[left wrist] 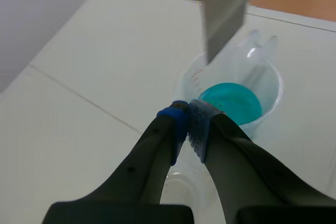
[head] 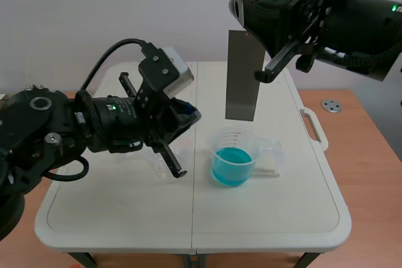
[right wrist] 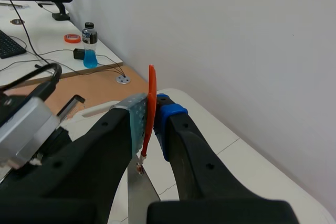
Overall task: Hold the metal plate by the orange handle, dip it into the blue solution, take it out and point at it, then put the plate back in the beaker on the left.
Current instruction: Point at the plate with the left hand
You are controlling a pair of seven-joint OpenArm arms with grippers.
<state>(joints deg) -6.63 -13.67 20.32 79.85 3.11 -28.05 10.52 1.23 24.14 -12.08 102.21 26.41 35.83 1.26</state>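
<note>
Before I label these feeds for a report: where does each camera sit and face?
Scene view: between the arms, facing across the table; left arm and right arm show.
Left wrist view: on the left arm, looking past its shut left gripper at the beaker.
Right wrist view: on the right arm, toward the wall; right gripper clamps the orange handle.
Shared: all show the metal plate.

lt: bright, even | shadows: soft, faint by beaker (head: 233,158) on table (head: 113,218)

metal plate (head: 242,76): hanging upright | blue solution (head: 231,166): in clear beaker (head: 217,140) beneath
</note>
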